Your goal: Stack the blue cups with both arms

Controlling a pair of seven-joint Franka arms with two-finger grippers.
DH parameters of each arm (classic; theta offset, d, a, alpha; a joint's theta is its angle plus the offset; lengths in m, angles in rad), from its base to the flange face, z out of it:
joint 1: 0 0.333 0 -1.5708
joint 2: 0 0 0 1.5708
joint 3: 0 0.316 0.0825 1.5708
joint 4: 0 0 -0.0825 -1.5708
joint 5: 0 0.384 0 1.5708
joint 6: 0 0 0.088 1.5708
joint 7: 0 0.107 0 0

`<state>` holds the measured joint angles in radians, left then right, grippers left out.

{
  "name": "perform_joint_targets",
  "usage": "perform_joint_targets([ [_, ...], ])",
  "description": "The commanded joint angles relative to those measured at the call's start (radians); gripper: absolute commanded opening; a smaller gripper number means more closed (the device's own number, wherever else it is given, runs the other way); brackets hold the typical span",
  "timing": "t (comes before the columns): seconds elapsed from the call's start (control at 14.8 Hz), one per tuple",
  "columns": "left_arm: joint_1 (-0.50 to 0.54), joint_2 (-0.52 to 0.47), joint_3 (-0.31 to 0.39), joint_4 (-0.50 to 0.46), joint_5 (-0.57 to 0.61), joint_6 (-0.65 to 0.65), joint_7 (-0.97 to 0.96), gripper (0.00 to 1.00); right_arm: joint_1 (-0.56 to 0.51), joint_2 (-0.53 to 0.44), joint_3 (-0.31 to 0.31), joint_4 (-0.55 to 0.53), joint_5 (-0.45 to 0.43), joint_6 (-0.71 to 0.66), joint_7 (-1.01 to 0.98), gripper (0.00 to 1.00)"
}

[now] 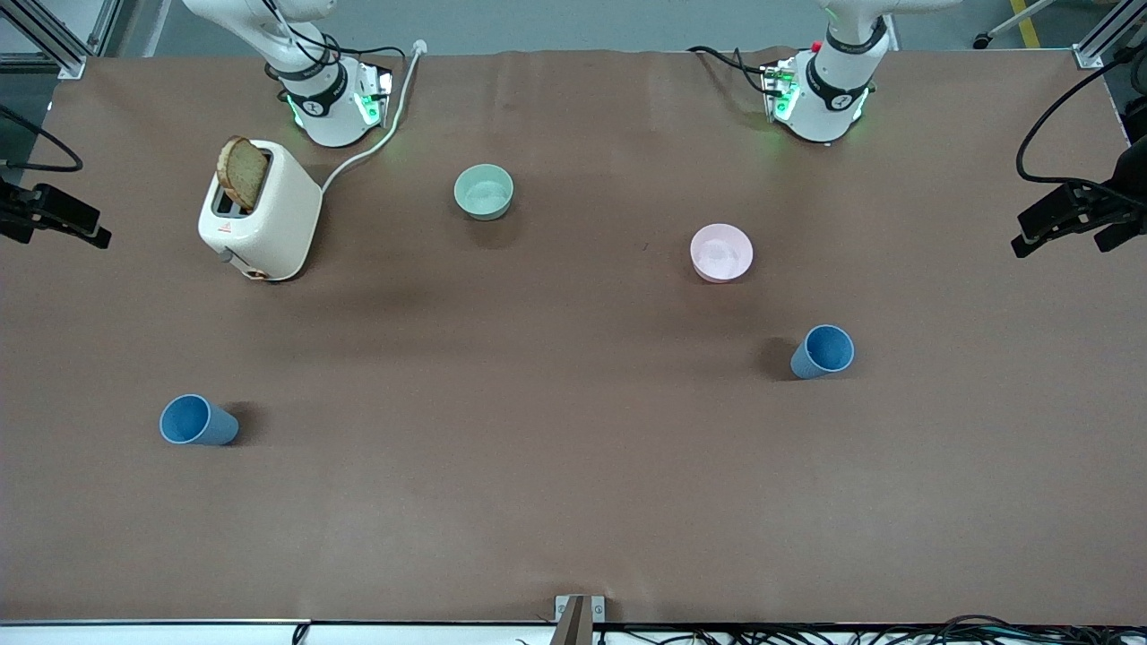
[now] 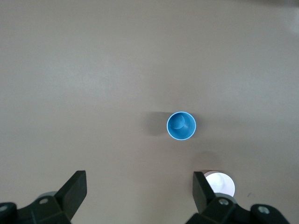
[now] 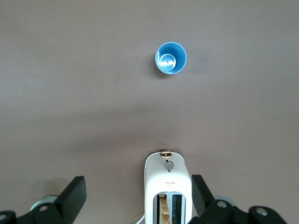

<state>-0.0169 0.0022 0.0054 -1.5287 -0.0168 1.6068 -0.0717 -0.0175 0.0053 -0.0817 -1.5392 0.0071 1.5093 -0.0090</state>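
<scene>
Two blue cups stand upright and apart on the brown table. One cup (image 1: 199, 420) is toward the right arm's end, the other cup (image 1: 822, 351) toward the left arm's end. My left gripper (image 2: 139, 193) is open and empty, high over the table, with its cup (image 2: 181, 126) below it. My right gripper (image 3: 138, 191) is open and empty, high over the toaster, and its cup (image 3: 171, 58) stands apart from the toaster. Both grippers show in the front view, besides the arm bases (image 1: 323, 98) (image 1: 824, 90).
A white toaster (image 1: 260, 210) with a slice of bread stands near the right arm's base, its cord running to the table's edge. A pale green bowl (image 1: 484, 192) and a pink bowl (image 1: 721, 253) stand farther from the front camera than the cups.
</scene>
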Motion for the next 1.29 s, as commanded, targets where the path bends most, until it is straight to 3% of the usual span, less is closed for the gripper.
perform_joint_targets([
  [0.0, -0.003, 0.002, -0.004, 0.019, 0.011, -0.008, -0.007, 1.0, -0.005, -0.011, 0.003, -0.015, 0.022, 0.006, 0.004, 1.0],
  [0.75, -0.034, 0.064, -0.005, 0.024, 0.004, -0.008, 0.015, 1.0, -0.012, 0.004, 0.003, -0.021, 0.022, 0.046, 0.003, 1.0],
  [1.22, -0.04, 0.214, -0.021, 0.019, 0.009, 0.013, 0.023, 1.0, -0.065, 0.125, 0.002, -0.151, 0.02, 0.342, -0.06, 1.0],
])
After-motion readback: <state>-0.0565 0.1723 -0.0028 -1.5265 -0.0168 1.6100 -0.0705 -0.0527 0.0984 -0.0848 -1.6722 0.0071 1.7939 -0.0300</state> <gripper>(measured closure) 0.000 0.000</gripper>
